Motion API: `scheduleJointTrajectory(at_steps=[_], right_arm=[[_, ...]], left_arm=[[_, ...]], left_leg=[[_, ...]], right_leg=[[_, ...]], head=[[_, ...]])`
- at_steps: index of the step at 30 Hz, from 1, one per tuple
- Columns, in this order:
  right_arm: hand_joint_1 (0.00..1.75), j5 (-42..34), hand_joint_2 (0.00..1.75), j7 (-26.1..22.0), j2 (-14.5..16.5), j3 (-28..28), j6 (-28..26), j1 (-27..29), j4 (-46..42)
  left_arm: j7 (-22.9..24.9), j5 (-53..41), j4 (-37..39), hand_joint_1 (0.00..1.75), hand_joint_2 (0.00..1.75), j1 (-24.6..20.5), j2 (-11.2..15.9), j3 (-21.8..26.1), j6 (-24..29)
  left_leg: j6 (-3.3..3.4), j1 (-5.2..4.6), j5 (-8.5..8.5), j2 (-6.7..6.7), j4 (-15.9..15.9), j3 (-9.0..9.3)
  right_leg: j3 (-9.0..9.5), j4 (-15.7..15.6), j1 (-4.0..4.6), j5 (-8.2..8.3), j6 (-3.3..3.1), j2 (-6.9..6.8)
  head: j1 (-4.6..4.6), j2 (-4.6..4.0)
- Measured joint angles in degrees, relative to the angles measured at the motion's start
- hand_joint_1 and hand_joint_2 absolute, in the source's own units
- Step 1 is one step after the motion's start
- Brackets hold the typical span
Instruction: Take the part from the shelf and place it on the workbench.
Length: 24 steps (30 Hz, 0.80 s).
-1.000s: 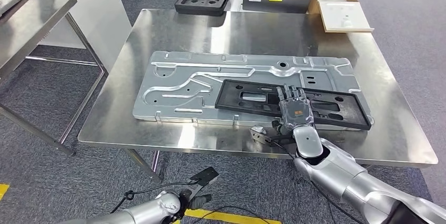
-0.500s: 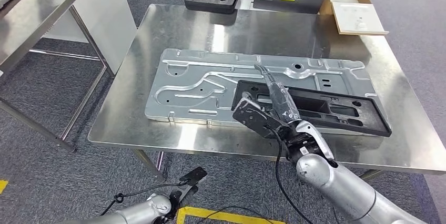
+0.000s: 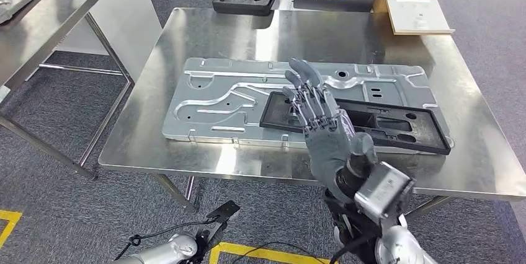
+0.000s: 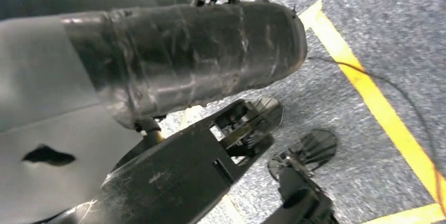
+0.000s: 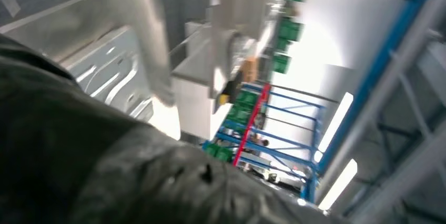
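Raised with fingers spread and holding nothing, the right hand (image 3: 325, 134) hovers over the table (image 3: 205, 158), where the black frame (image 3: 397, 129) lies on the silver panel (image 3: 229, 100); the left hand's state cannot be told.

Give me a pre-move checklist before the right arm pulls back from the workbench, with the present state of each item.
1. Black part released: ok, it lies on the silver stamped panel with nothing gripping it.
2. Right hand empty: ok, fingers spread, raised above the part, holding nothing.
3. Part fully supported: ok, it rests flat, inside the workbench edges.
4. Part seated in its intended spot on the panel: cannot tell.
5. Left hand out of the way: ok, it hangs low below the workbench edge; whether it is open or shut, cannot tell.
6. Cable by the right wrist free of the bench: cannot tell.
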Motion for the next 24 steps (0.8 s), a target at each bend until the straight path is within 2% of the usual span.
scheduleJointTrajectory(at_steps=[1,3,4,5,8,9,10,11,13,14,15,16,17,19,20,21,23,24], right_arm=[[0.0,-0.1,0.0,-0.56,0.45,0.0,-0.04,1.01,-1.08],[0.0,-0.19,0.0,-1.25,1.22,0.0,-0.04,2.36,-3.07],[0.0,-0.26,0.0,-1.41,1.52,0.0,-0.03,2.79,-3.89],[0.0,-0.37,0.0,-1.52,1.79,0.0,-0.01,3.14,-4.56],[0.0,-0.93,0.0,-2.11,2.29,0.0,0.02,4.27,-5.87],[0.0,-1.18,0.0,-2.33,2.38,0.0,0.02,4.68,-6.21],[0.0,-1.43,0.0,-2.46,2.44,0.0,0.02,5.08,-6.5],[0.0,-1.65,0.0,-2.53,2.48,0.0,0.0,5.45,-6.75],[0.0,-1.95,0.0,-2.61,2.5,-0.01,-0.18,6.28,-7.06],[0.0,-2.06,0.0,-2.62,2.5,-0.02,-0.4,6.76,-7.12],[0.0,-2.04,0.0,-2.62,2.5,-0.04,-0.73,7.26,-7.12],[0.0,-1.75,0.0,-2.56,2.5,-0.09,-1.26,7.71,-7.09],[0.0,-1.05,0.0,-2.4,2.5,-0.18,-1.99,8.06,-7.0],[0.0,1.42,0.0,-1.84,2.5,-0.51,-3.76,8.55,-6.59],[0.0,2.69,0.0,-1.56,2.5,-0.73,-4.49,8.85,-6.32],[0.0,3.65,0.0,-1.37,2.49,-0.95,-4.97,9.15,-6.03],[0.0,5.06,0.0,-0.82,2.47,-1.23,-5.57,9.71,-5.42],[0.0,6.57,0.0,0.07,2.46,-1.32,-6.25,9.88,-5.01]], left_arm=[[0.05,0.0,0.0,0.0,0.0,0.08,0.09,0.0,-0.02],[0.13,0.0,0.0,0.0,0.0,0.0,0.23,0.0,-0.04],[0.13,-0.01,-0.01,0.0,0.0,-0.11,0.26,0.0,-0.04],[0.13,-0.01,-0.01,0.0,0.0,-0.22,0.27,0.0,-0.05],[0.2,0.0,0.0,0.0,0.0,-0.28,0.33,0.0,-0.08],[0.23,0.01,0.0,0.0,0.0,-0.28,0.33,0.0,-0.08],[0.26,0.04,0.0,0.0,0.0,-0.32,0.32,0.0,-0.08],[0.27,0.09,0.0,0.0,0.0,-0.36,0.31,0.0,-0.08],[0.29,0.3,0.0,0.0,0.0,-0.4,0.3,0.0,-0.08],[0.29,0.4,0.0,0.0,0.0,-0.36,0.3,0.0,-0.08],[0.3,0.52,0.0,0.0,0.0,-0.32,0.3,0.0,-0.07],[0.31,0.68,0.0,0.0,0.0,-0.28,0.31,0.0,-0.05],[0.31,0.82,0.0,0.0,0.0,-0.25,0.32,0.0,0.01],[0.32,1.09,0.0,0.0,0.0,-0.23,0.36,0.0,0.15],[0.31,1.14,0.0,0.0,0.0,-0.2,0.39,0.01,0.22],[0.3,1.16,0.0,0.0,0.0,-0.18,0.42,0.01,0.26],[0.28,1.22,0.0,0.0,0.0,-0.09,0.49,0.02,0.29],[0.27,1.37,0.0,0.0,0.0,-0.02,0.53,0.03,0.29]], left_leg=[[-0.03,0.01,0.81,0.05,-1.44,1.28],[0.11,0.02,3.36,0.1,-9.1,6.09],[0.31,-0.13,4.29,0.08,-12.5,8.03],[0.56,-0.28,4.77,0.05,-14.66,9.16],[1.64,-0.6,5.77,0.02,-15.51,9.04],[2.08,-0.54,6.38,0.15,-15.71,8.89],[2.55,-0.48,7.03,0.28,-15.92,8.6],[2.96,-0.38,7.71,0.42,-16.12,8.16],[3.39,-0.37,8.8,0.58,-16.13,6.86],[3.42,-0.42,9.31,0.61,-16.07,6.09],[3.37,-0.46,9.79,0.64,-15.99,5.31],[3.29,-0.5,10.26,0.65,-15.88,4.52],[3.17,-0.51,10.68,0.65,-15.72,3.81],[2.76,-0.57,11.34,0.62,-15.28,2.66],[2.47,-0.63,11.66,0.6,-15.14,2.36],[2.15,-0.68,11.96,0.58,-15.07,2.19],[1.46,-0.64,12.72,0.54,-15.25,2.05],[1.14,-0.53,12.58,0.5,-15.09,1.8]], right_leg=[[-0.4,0.17,-0.04,0.22,0.07,0.01],[-1.12,0.51,-0.15,0.73,0.42,0.13],[-1.33,0.59,-0.13,1.0,0.71,0.19],[-1.45,0.59,-0.11,1.27,1.05,0.23],[-1.52,0.1,-0.06,2.35,2.06,0.29],[-1.76,0.31,-0.12,2.05,2.32,0.34],[-2.3,1.37,-0.17,0.74,2.53,0.38],[-3.17,3.58,-0.21,-1.53,2.68,0.41],[-5.33,10.75,-0.23,-7.15,2.91,0.39],[-5.99,14.11,-0.23,-8.83,3.04,0.39],[-5.89,16.04,-0.23,-9.37,3.12,0.39],[-4.76,15.99,-0.23,-8.84,3.13,0.39],[-2.57,13.73,-0.24,-7.62,3.06,0.38],[3.21,5.85,-0.12,-6.21,2.74,0.38],[5.17,2.87,0.02,-6.03,2.45,0.41],[6.24,0.94,0.17,-6.22,2.16,0.44],[6.04,0.29,0.37,-5.73,1.38,0.47],[5.78,0.03,0.31,-5.33,0.95,0.42]], head=[[-0.01,0.0],[-0.02,0.0],[0.01,0.0],[0.05,0.0],[0.14,0.0],[0.14,0.0],[0.19,0.0],[0.3,0.0],[0.54,0.0],[0.61,0.0],[0.63,0.0],[0.63,0.0],[0.63,0.0],[0.63,0.0],[0.59,0.0],[0.65,0.0],[0.73,0.0],[0.83,0.0]])
